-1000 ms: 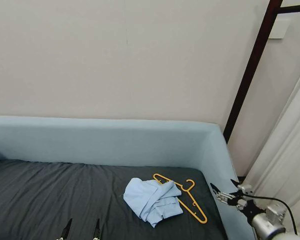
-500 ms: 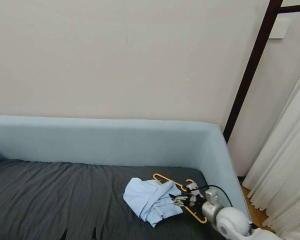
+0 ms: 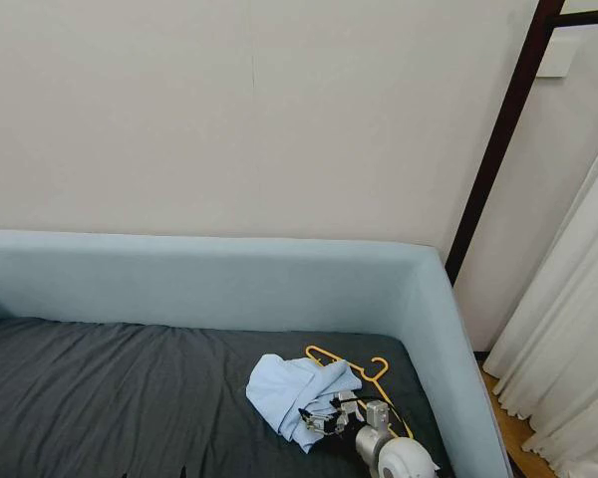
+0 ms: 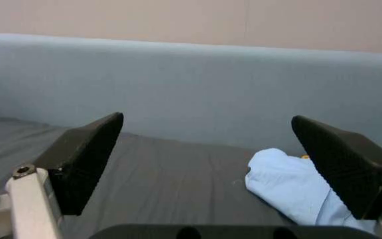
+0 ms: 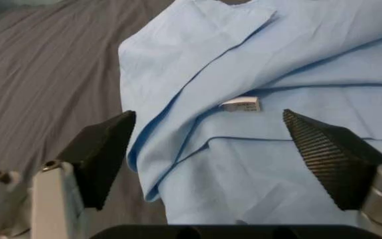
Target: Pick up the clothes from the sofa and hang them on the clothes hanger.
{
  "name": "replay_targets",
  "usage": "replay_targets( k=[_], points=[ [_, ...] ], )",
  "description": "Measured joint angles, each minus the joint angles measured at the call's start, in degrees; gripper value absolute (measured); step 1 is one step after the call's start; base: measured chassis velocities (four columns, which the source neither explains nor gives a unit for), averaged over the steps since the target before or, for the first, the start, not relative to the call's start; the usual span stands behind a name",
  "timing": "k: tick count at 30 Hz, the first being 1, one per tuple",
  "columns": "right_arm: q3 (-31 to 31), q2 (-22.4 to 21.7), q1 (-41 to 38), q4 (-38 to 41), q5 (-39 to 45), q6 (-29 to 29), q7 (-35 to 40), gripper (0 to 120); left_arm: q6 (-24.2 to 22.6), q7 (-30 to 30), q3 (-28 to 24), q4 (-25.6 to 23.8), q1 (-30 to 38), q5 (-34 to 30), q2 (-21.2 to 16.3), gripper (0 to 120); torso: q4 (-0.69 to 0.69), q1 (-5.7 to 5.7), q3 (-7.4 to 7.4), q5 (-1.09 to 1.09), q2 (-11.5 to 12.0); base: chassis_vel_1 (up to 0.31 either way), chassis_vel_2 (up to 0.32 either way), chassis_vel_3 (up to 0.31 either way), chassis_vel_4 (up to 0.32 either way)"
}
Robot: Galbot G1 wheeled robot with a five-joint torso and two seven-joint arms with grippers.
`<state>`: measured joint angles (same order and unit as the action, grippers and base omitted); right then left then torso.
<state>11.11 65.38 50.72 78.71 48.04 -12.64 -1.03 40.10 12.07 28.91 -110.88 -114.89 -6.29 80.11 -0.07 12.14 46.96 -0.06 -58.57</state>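
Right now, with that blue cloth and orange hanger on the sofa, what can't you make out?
Head view: much of the orange hanger is hidden under the blue shirt and behind the right gripper.
Right wrist view: the print on the white label is too small to read.
Left wrist view: the shirt is cut off by the left gripper and the frame edge.

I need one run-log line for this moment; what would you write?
right gripper: open, over shirt on sofa | left gripper: open, idle above sofa | hanger: lying beside shirt | shirt: not grasped
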Motion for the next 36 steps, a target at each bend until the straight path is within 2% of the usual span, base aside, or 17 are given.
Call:
replay_targets(
  k=[3, 6, 8, 11, 12, 17, 18, 22, 24, 31, 36],
  points=[
    [-0.28, 0.51, -0.13, -1.26, 0.21, 0.45, -0.41, 75, 0.05, -0.02, 0.17, -0.17, -0.2, 0.08, -0.11, 100, 0.0, 0.0, 0.0, 0.01, 0.0, 0.0, 0.0, 0.0, 0.0],
    [-0.55, 1.36, -0.5, -3.12, 1.65, 0.68, -0.94, 60, 0.12, -0.02, 0.3, -0.08, -0.12, 0.23, -0.2, 100, -0.01, 0.0, 0.0, 0.0, 0.0, 0.0, 0.0, 0.0, 0.0],
    [-0.41, 1.67, -0.65, -3.55, 2.8, 0.7, -0.95, 57, 0.12, 0.03, 0.3, 0.08, -0.08, 0.23, -0.2, 100, -0.01, 0.0, 0.0, 0.01, 0.0, 0.0, 0.0, 0.0, 0.0],
    [0.03, 3.28, -1.8, -5.62, 5.0, 1.26, -1.36, 43, 0.12, 0.25, 0.12, 0.69, -0.02, 0.2, -0.1, 100, -0.01, 0.0, 0.0, 0.01, 0.0, 0.0, 0.0, 0.0, 0.0],
    [0.03, 3.28, -1.8, -5.62, 5.0, 1.26, -1.36, 43, 0.12, 0.25, 0.12, 0.69, -0.02, 0.2, -0.1, 100, -0.01, 0.0, 0.0, 0.01, 0.0, 0.0, 0.0, 0.0, 0.0],
    [0.22, 6.06, -4.15, -9.22, 4.52, 1.39, -1.6, 22, 0.12, 0.97, 0.42, 1.38, 0.4, 0.02, -0.18, 99, 0.01, 0.0, 0.0, 0.01, 0.0, 0.0, 0.0, 0.0, 0.0],
    [0.22, 6.06, -4.15, -9.22, 4.52, 1.39, -1.6, 22, 0.12, 0.97, 0.42, 1.38, 0.4, 0.02, -0.18, 99, 0.01, 0.0, 0.0, 0.01, 0.0, 0.0, 0.0, 0.0, 0.0],
    [-0.2, 6.12, -3.46, -9.42, 4.15, 1.5, -1.4, 4, 0.09, 1.48, 0.39, 2.29, 1.48, -0.12, -0.34, 99, -0.01, 0.0, 0.0, 0.01, 0.0, 0.0, 0.0, 0.0, 0.0],
    [-0.26, 5.94, -3.05, -9.18, 4.08, 1.55, -1.4, 0, 0.04, 1.65, 0.27, 2.49, 1.79, -0.15, -0.34, 99, -0.01, 0.0, 0.01, 0.02, 0.0, 0.0, 0.0, 0.0, 0.0],
    [-0.3, 4.92, -2.13, -7.87, 3.76, 2.26, -1.53, 0, -0.02, 1.88, -0.1, 2.96, 2.52, -0.19, -0.25, 99, -0.01, 0.0, 0.01, 0.02, 0.0, 0.0, 0.0, 0.0, 0.0],
    [-0.13, 2.45, -2.62, -2.34, 4.08, 2.8, -0.7, 0, 0.13, 2.19, 0.0, 3.04, 2.73, -0.28, -0.52, 99, 0.0, 0.0, 0.01, 0.02, 0.0, 0.0, 0.0, 0.0, 0.0]
  ],
)
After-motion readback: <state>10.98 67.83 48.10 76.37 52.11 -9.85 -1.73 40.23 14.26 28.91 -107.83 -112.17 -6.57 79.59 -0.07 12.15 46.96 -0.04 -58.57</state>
